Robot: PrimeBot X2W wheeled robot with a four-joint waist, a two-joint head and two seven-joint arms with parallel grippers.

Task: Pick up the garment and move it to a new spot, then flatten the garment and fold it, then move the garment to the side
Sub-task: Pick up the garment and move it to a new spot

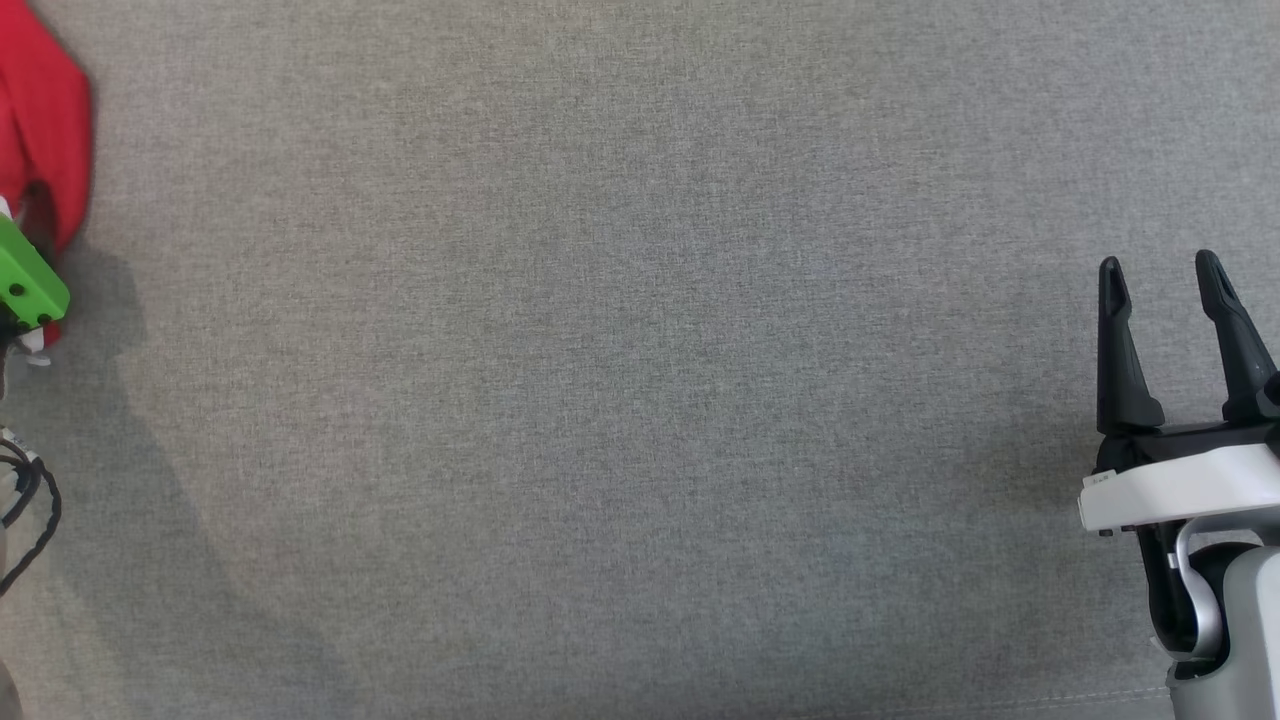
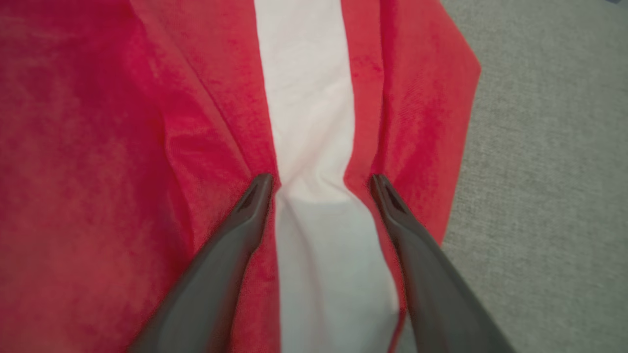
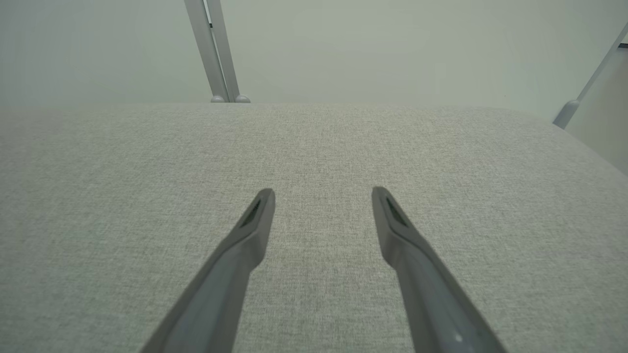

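Grey woven cloth covers the tabletop [image 1: 640, 400], and in the head view you see most of it bare. Your garment [image 1: 45, 130], a red one, lies at the far left border, partly cut off by the frame. It is just beside a green bracket [image 1: 28, 285] that I judge to belong to the left arm. The right tool [image 1: 1160, 262] stands at the lower right, well apart from the garment, its two fingers spread and holding nothing. Probably it is placed there to leave the working space free.

In the left wrist view, the left tool [image 2: 321, 179] is spread fully wide, and its tips touch the garment on both sides of a white stripe [image 2: 309, 98]. The cloth puckers a little at the tips, but nothing is pinched between them. This placement would suit a pinch on the stripe.

In the right wrist view, the right tool hovers open over bare tabletop, pointing toward a pale wall [image 3: 392, 49] and metal poles [image 3: 216, 49].
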